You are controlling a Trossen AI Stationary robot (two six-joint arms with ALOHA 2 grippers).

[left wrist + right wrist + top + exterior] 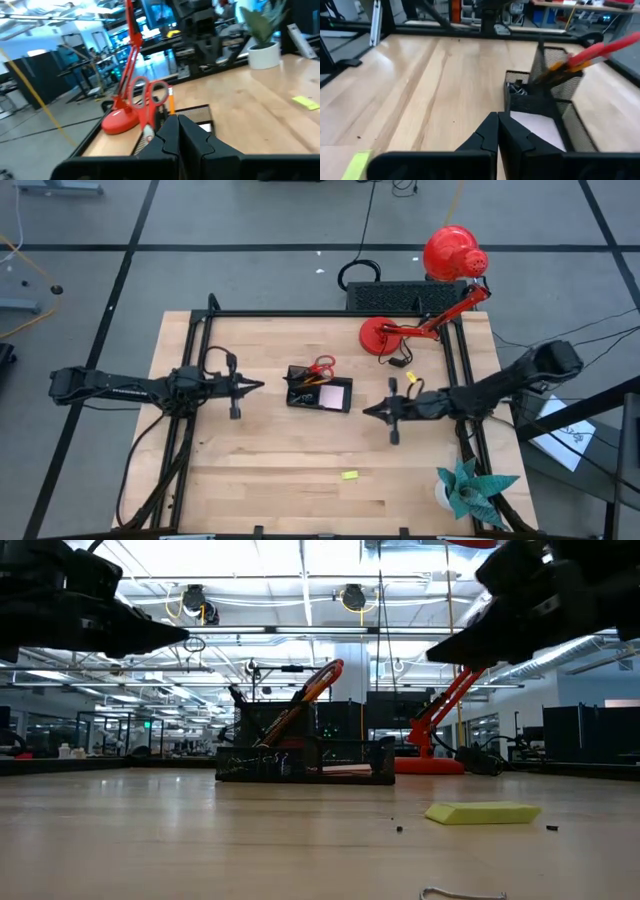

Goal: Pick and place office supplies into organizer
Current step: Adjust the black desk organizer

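While both arms hung above the pale wooden tabletop [270, 470] with nothing in their grasp, the black wire-mesh organizer [319, 390] stood at the centre, between them. It already carried the red-handled scissors [321, 366] and orange pencils upright in its rear cup, with a pale pad lying in its flat tray. The left gripper [258, 386] pointed at the organizer from the left, jaws pressed together. The right gripper [367, 411] faced it from the right, jaws likewise pressed together.

One item lay outside: a small flat yellow piece [349, 475] on the near part of the tabletop, well apart from the organizer. The task appeared nearly complete. The next move would call for one arm, probably the right, to spread its jaws.

Open room around the yellow piece was ample. The teal paper plant [468, 488] stood at the near right corner, and the red desk lamp [420, 320] stood behind the organizer.
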